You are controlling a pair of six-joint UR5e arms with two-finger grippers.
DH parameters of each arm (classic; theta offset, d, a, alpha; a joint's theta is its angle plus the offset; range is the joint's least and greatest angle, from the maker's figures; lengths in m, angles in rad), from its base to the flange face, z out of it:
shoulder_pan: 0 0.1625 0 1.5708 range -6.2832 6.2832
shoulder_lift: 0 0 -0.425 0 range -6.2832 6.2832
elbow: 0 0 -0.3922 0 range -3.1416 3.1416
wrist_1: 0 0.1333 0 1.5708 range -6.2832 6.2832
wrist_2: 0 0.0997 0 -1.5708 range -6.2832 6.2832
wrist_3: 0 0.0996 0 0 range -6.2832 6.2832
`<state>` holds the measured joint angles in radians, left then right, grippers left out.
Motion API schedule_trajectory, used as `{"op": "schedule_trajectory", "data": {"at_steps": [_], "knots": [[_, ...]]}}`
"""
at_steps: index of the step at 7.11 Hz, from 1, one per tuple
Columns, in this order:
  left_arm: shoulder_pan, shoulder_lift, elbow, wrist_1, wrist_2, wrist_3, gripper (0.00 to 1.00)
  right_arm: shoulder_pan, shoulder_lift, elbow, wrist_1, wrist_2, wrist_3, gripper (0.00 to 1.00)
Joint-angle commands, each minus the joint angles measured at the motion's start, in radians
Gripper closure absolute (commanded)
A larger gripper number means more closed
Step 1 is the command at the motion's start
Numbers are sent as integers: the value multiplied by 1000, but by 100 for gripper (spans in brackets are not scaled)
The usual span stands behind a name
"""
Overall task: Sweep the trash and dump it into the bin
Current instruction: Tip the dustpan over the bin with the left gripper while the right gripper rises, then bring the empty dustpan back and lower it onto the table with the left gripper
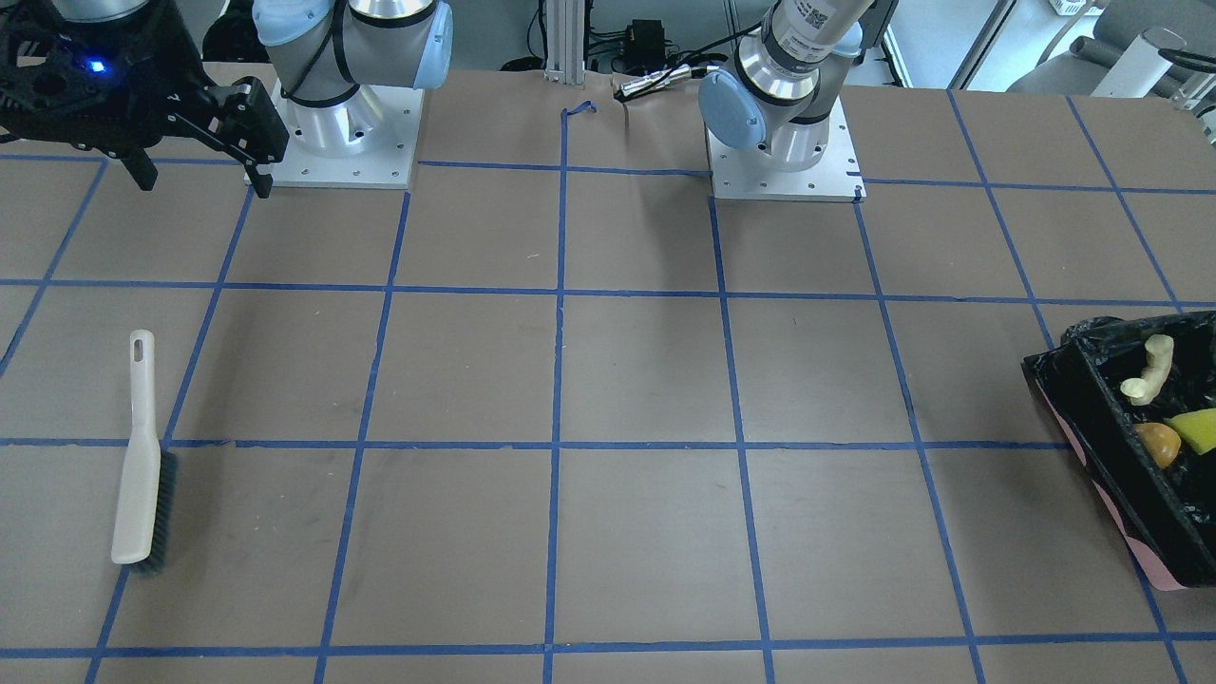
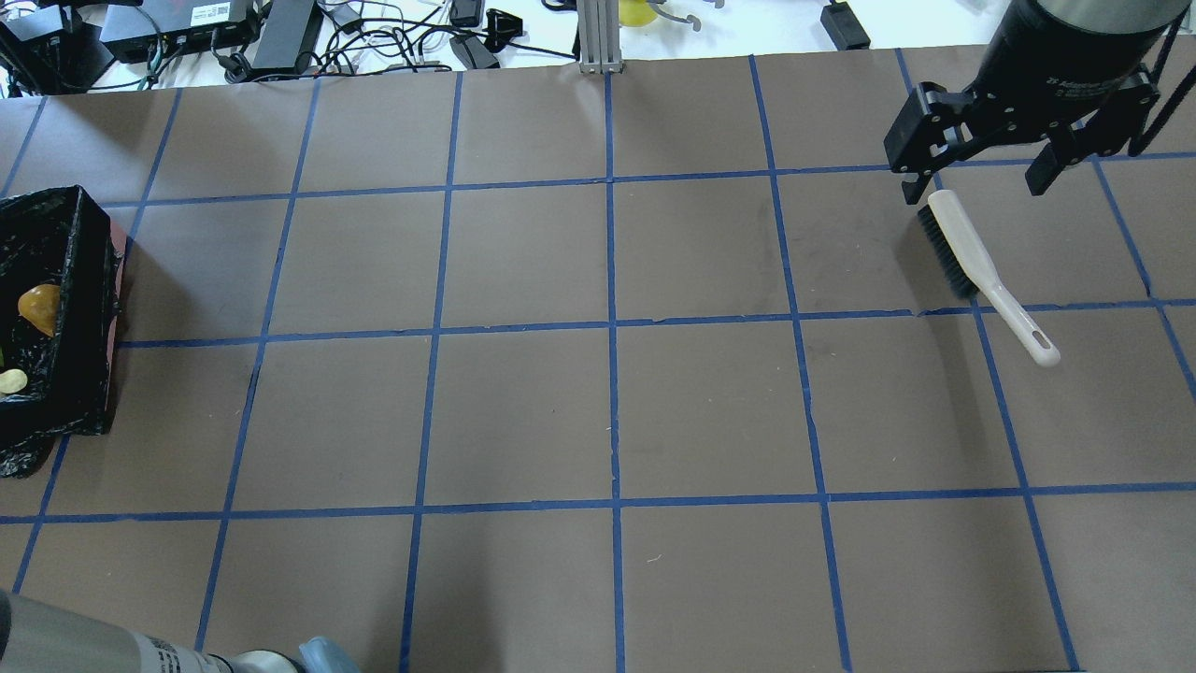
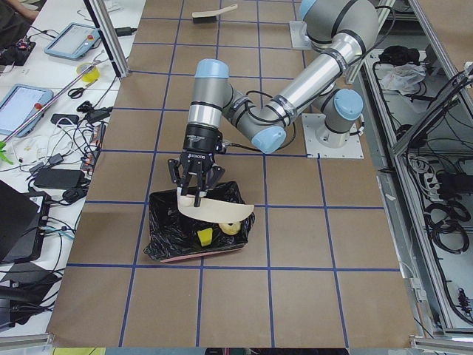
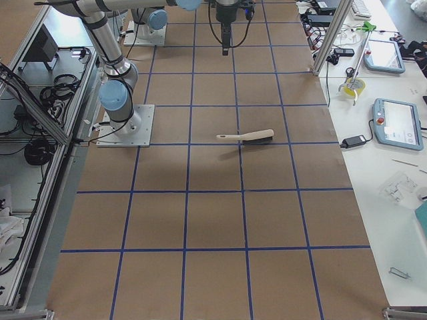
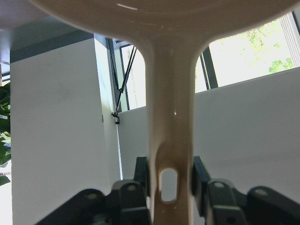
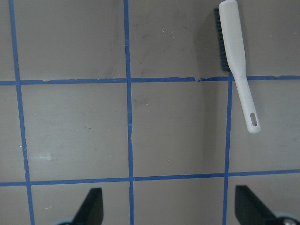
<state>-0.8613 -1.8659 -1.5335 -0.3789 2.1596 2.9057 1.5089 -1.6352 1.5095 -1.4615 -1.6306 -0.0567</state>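
The bin (image 1: 1073, 399) sits at the table's end on my left side, lined with black plastic. In it lies the trash: a tan croissant-shaped piece (image 1: 1149, 370), a yellow sponge (image 1: 1199, 429) and a golden-brown lump (image 1: 1159, 444). My left gripper (image 3: 194, 194) hangs over the bin, shut on the handle of a beige dustpan (image 3: 218, 211) that is tilted above the bag. The left wrist view shows that handle (image 5: 171, 93) clamped between the fingers. My right gripper (image 2: 974, 187) is open and holds nothing, raised to one side of a white hand brush (image 2: 986, 271).
The brush (image 1: 142, 456) lies flat on the brown table on my right side, bristles toward the table's middle. Both arm bases (image 1: 332, 142) stand at the table's robot side. Cables and power units (image 2: 234, 37) line the far edge.
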Motion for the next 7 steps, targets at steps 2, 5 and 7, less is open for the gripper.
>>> {"op": "schedule_trajectory", "data": {"at_steps": [2,5,7], "knots": [[-82,83,-2,-398,-30,-282,100,0,-3,0,-2,0,-2,0],[-194,114,-17,-734,-246,-738,100,0,-5,0,0,0,-2,0],[-316,77,-31,-781,-277,-935,100,-1,3,-2,-13,-3,-3,0]]}}
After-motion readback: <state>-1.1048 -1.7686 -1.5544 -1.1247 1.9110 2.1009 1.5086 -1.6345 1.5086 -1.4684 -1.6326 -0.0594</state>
